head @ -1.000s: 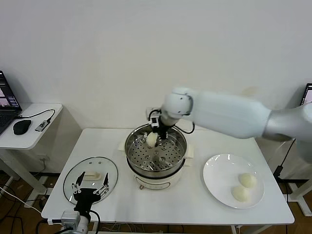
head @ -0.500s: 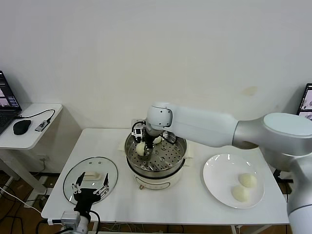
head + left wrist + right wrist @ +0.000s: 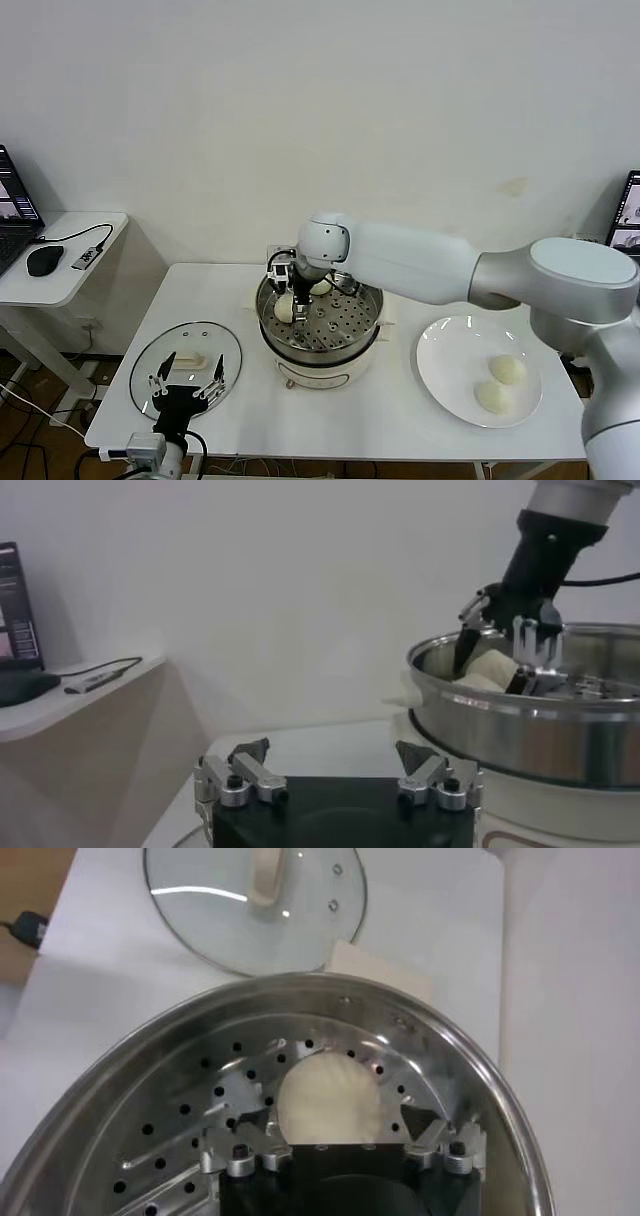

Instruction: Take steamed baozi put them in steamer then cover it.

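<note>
The steel steamer (image 3: 322,347) stands mid-table on its cream pot base. My right gripper (image 3: 293,291) reaches down into its left side, open. Its jaws stand either side of a baozi (image 3: 328,1098) that rests on the perforated floor, with a small gap on each side. A second baozi (image 3: 322,288) lies further back in the steamer. Two more baozi (image 3: 508,370) (image 3: 492,397) sit on the white plate (image 3: 450,362) to the right. The glass cover (image 3: 186,362) lies flat at front left. My left gripper (image 3: 186,392) hovers open over its near edge.
The white table's front edge (image 3: 330,440) runs just below the cover and plate. A higher side desk (image 3: 62,262) with a mouse and laptop stands at far left. My right arm spans from the right across the steamer's back.
My right gripper carried a baozi leftwards and down to the steamer floor, then opened and let it go. The left arm stayed still.
</note>
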Robot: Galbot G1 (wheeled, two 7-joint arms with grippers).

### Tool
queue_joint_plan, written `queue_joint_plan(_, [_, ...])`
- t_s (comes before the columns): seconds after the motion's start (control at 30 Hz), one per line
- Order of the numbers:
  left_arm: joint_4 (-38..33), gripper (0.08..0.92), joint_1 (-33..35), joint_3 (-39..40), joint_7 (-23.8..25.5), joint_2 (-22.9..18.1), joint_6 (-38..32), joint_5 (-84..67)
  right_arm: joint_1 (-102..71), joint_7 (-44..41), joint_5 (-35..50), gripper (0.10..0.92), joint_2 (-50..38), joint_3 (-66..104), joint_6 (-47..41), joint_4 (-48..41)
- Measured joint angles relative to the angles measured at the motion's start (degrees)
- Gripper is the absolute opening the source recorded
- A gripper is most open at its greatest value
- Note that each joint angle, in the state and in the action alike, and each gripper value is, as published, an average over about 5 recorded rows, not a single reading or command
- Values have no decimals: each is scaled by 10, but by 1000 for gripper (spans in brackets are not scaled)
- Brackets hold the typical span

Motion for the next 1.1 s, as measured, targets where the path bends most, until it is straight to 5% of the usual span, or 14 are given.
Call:
queue_joint_plan(0.6, [-8,823,7,3,1,7,-1,2,109,-135,-107,823,-287,-25,113,181])
queue_joint_plan(1.1, [-10,823,16,12,4,5,-1,19,-93,-148,-253,823,-523,83,180,261])
